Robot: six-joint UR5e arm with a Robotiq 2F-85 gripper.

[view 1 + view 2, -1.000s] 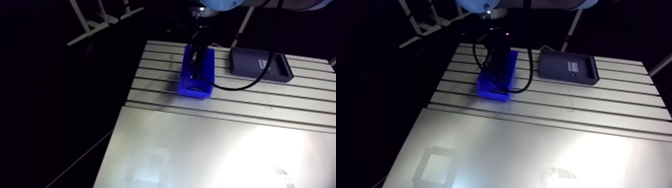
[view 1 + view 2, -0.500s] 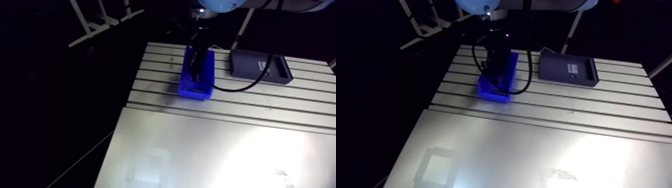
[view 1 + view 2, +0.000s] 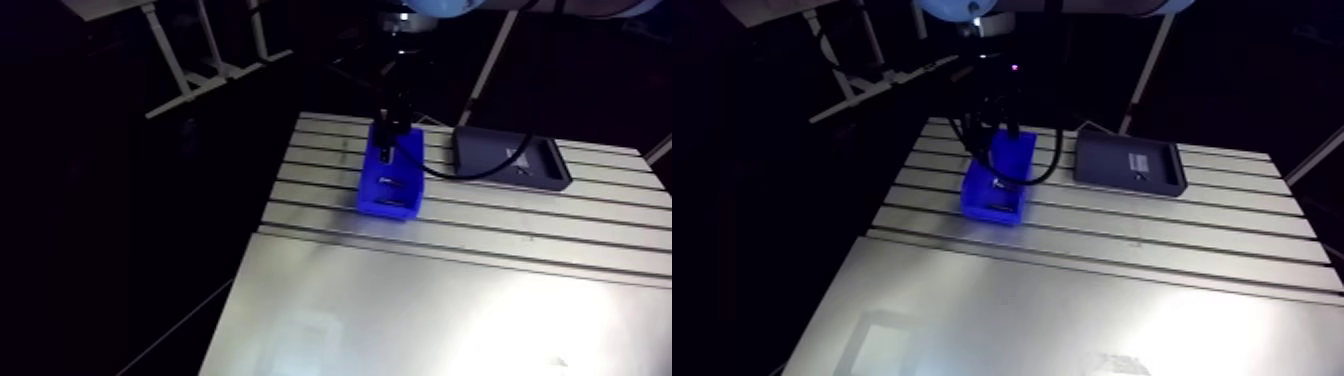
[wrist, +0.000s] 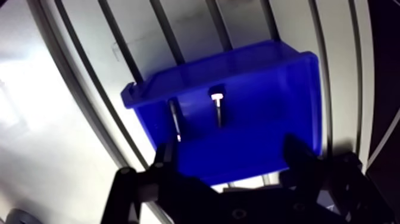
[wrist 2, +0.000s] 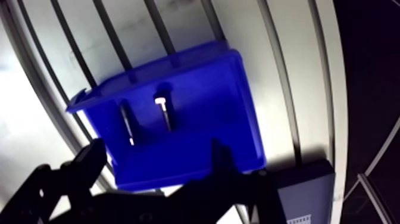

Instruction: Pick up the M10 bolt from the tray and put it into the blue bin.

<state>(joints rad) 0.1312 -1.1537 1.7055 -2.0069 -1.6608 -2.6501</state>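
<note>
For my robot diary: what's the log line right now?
silver metal bolt: inside blue plastic bin | gripper: open, empty, above bin

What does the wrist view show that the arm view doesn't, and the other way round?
Only the wrist view: the claw open and empty above the blue bin. Only the arm view: the whole dark tray. Both: bolts lying in the bin on the slotted table.
</note>
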